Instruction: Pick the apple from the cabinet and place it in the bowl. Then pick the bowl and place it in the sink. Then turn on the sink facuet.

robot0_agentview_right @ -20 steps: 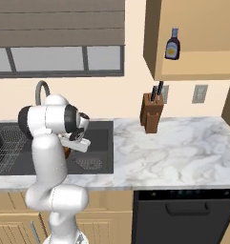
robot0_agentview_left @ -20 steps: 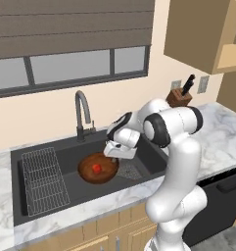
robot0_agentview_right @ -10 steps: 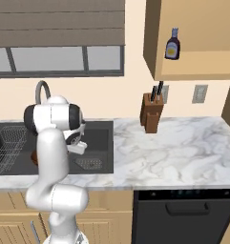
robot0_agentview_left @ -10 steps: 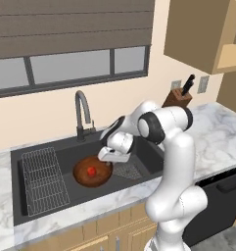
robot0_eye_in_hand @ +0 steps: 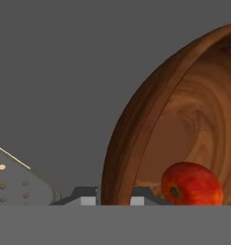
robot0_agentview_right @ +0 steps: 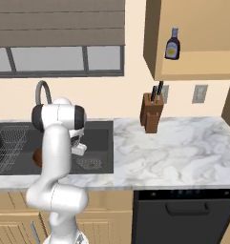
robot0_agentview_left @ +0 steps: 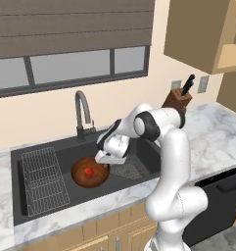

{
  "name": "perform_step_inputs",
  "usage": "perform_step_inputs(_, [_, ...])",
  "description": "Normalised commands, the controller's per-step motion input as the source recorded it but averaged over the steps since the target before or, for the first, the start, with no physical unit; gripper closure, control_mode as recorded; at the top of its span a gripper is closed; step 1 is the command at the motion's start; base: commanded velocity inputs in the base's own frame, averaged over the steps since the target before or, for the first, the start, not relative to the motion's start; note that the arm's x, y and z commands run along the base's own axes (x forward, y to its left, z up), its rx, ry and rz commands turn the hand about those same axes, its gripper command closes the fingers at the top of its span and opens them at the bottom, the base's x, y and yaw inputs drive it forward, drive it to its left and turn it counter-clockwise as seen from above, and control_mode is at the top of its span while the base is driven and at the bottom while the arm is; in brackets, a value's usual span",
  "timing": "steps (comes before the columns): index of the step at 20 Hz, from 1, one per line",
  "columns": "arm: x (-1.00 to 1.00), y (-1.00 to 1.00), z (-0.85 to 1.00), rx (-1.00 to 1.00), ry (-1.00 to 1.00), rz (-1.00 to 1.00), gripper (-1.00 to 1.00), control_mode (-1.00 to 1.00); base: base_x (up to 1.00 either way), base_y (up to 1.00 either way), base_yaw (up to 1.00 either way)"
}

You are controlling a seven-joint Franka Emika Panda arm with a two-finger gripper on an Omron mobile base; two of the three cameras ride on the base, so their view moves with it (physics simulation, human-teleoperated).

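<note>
The marble surface (robot0_agentview_right: 178,152) holds a dark sink (robot0_agentview_left: 21,164) and a knife block (robot0_agentview_right: 151,113). Inside the sink sit a wooden bowl (robot0_agentview_left: 80,176), a wire rack (robot0_agentview_left: 41,179) and a drain plate (robot0_agentview_left: 127,171)

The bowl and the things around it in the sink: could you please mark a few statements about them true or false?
1. The apple lies inside the bowl. True.
2. The bowl stands on the marble counter next to the knife block. False: it is down in the sink, between the wire rack and the perforated drain plate.
3. The gripper is at the bowl's rim, with one fingertip on either side of the wall in the hand view. True.
4. The dark bottle sits in the sink beside the bowl. False: the bottle stands up in the cabinet.
5. The sink facuet rises behind the basin. True.
</note>
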Motion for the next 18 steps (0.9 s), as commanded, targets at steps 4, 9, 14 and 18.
perform_step_inputs(4, [0.15, 0.0, -0.26, 0.0, -0.02, 0.0, 1.0, -1.0, 0.0, 0.0, 0.0])
perform_step_inputs(9, [0.11, 0.0, -0.24, 0.0, 0.0, 0.0, 1.0, -1.0, 0.0, 0.0, 0.0])
perform_step_inputs(14, [-0.03, 0.0, 0.09, 0.0, -0.04, 0.0, -1.0, -1.0, 0.0, 0.0, 0.0])
perform_step_inputs(18, [-0.13, 0.0, 0.65, 0.02, -0.07, 0.0, -1.0, -1.0, 0.0, 0.0, 0.0])
